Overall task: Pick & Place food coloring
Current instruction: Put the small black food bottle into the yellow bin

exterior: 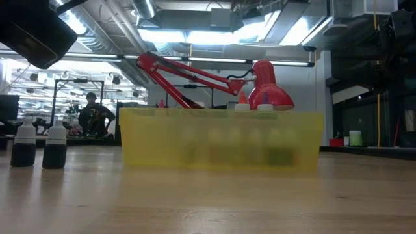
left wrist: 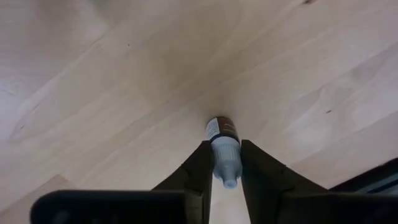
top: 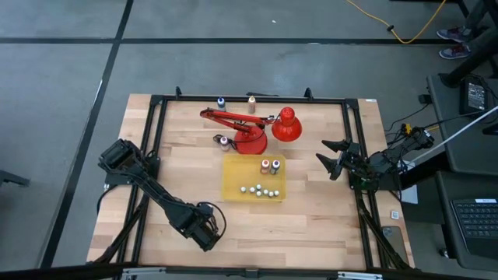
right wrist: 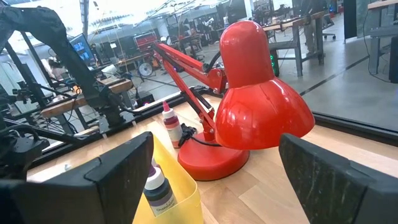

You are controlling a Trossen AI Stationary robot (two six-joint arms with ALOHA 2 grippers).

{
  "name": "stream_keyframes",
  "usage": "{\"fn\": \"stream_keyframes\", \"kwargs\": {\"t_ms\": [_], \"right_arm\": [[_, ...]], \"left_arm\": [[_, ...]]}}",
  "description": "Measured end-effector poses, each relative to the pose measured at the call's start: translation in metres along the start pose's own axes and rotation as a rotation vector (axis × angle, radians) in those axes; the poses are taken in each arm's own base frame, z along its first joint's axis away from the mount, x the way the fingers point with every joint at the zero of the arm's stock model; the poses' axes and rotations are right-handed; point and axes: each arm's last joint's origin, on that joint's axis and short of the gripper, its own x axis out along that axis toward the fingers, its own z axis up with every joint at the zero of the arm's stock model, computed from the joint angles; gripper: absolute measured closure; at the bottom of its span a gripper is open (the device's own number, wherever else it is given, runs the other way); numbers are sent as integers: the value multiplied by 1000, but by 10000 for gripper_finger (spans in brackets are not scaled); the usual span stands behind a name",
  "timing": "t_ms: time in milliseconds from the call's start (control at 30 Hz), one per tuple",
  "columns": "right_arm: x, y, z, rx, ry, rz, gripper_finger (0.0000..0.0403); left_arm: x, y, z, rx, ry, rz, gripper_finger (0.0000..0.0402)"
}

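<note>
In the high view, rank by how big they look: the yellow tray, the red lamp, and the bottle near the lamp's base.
1. Red lamp, counting arm, base and shade.
2. Yellow tray, close behind in footprint.
3. Bottle beside the lamp's base, far smaller than both.

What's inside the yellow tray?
Inside the yellow tray stand two food coloring bottles, plus a group of small dropper bottles with pale caps. The low view's blurry tray wall partly hides them.

Looks like a robotics lab or workshop: exposed ducts (exterior: pixel 110 39) and strip lights (exterior: pixel 195 36) are being shown overhead, workbenches (right wrist: pixel 93 93) are being crowded with gear, a person (exterior: pixel 94 116) is being seen behind.
</note>
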Motion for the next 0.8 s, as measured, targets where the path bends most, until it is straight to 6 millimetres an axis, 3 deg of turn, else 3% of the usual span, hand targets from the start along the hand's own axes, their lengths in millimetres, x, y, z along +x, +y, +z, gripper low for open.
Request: {"fn": "stream_keyframes", "kwargs": {"t_ms": [300, 800], "right_arm": [[0, 0, 0, 1, 0, 0, 56], [0, 0, 0, 0, 0, 0, 56]], "left_arm": [[-27, 14, 0, 89, -10, 34, 343], [-67, 87, 34, 271, -38, 168, 343]]}}
